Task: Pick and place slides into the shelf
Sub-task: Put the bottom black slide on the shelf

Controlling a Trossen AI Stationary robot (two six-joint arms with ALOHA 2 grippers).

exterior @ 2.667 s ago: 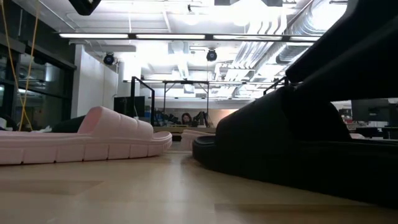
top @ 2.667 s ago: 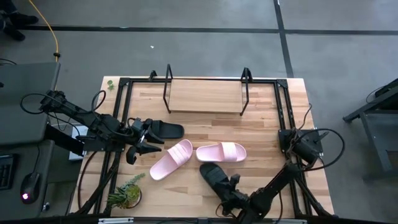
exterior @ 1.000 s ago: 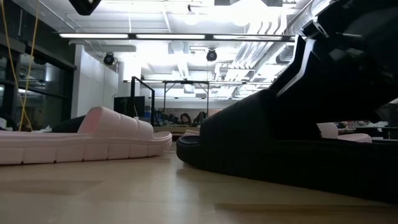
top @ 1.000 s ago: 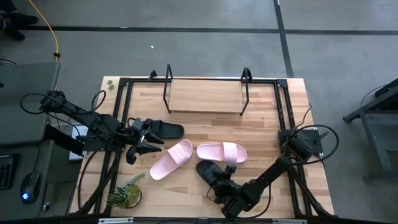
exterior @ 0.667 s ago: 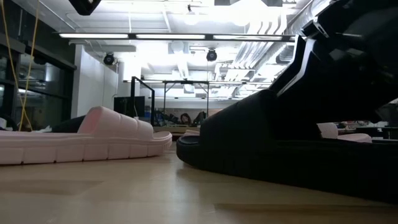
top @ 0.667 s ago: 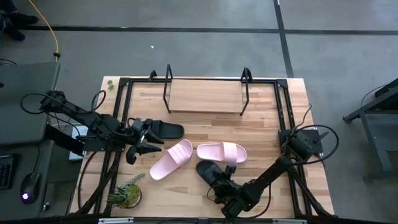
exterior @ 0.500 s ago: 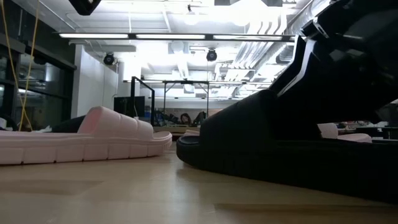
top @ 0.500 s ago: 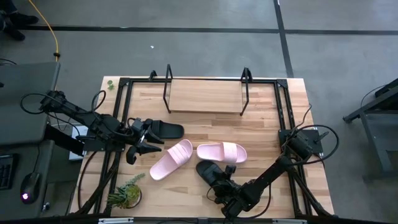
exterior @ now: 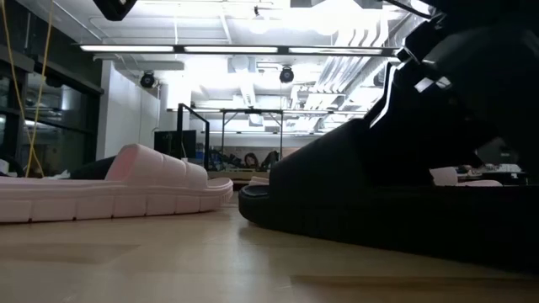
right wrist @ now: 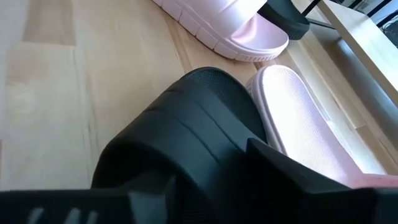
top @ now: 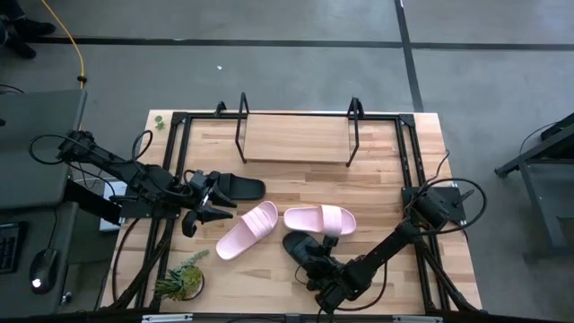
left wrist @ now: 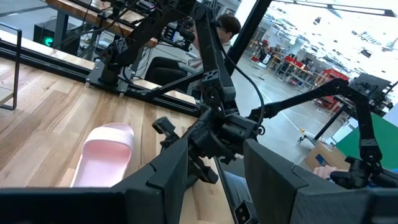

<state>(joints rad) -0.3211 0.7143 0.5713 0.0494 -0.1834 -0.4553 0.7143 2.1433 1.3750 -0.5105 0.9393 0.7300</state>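
Two pale pink slides (top: 247, 229) (top: 320, 218) lie sole-down mid-table. One black slide (top: 242, 188) lies flat at the left. Beside it my left gripper (top: 213, 203) hovers open, level, with nothing between its fingers (left wrist: 214, 180). The other black slide (top: 305, 249) lies near the front edge, and my right gripper (top: 321, 274) is closing on its near end. The shelf (top: 296, 139), a wooden board between black hoops, stands at the far edge. My right gripper takes the black slide's near end, behind the strap (right wrist: 186, 118), between its two fingers. The fingers (right wrist: 298, 177) come slanting down from the table's near right and lie along the slide. The sole rests flat on the table (exterior: 354, 223).
A small potted plant (top: 184, 278) sits at the near left corner. A black frame (top: 408, 152) runs around the tabletop. In the right wrist view a pink slide (right wrist: 298, 118) lies close beside the black one. Bare wood shows between the slides and the shelf.
My right gripper has shifted a little toward the table's left over the black slide's near end, and in the low view its body has come lower. The black slide has shifted slightly to the left on the table.
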